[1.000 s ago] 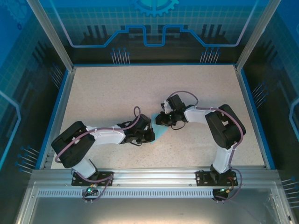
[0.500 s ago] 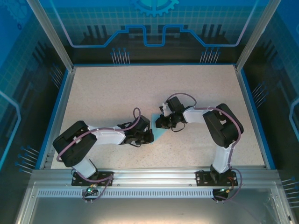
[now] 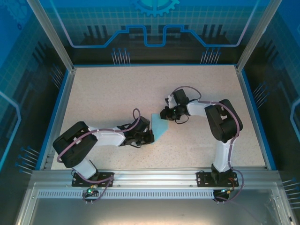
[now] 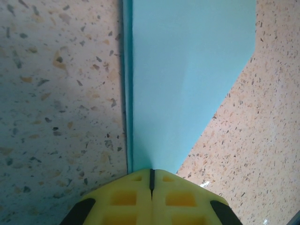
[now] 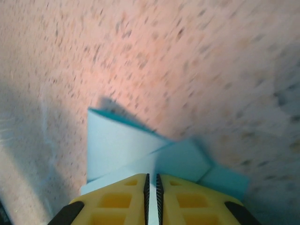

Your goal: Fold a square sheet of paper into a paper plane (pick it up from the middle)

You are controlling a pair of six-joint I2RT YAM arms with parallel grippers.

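Light-blue paper plane is lying approx mid-tabletop, btwn both arms. It's looking part-folded: one long straight edge w/ a thin darker layer peeking out beside it, opp. side tapering diagonally to a narrow end. L fingers are clenching that narrow end, pads pressed together. R fingers are slightly apart over the far end, where layers are overlapping.

Yellow fingertips of the left gripper are pressed tight together at the bottom edge, and the light-blue paper narrows right down to them. Its left edge runs straight up the speckled table, while its right edge slants outward.
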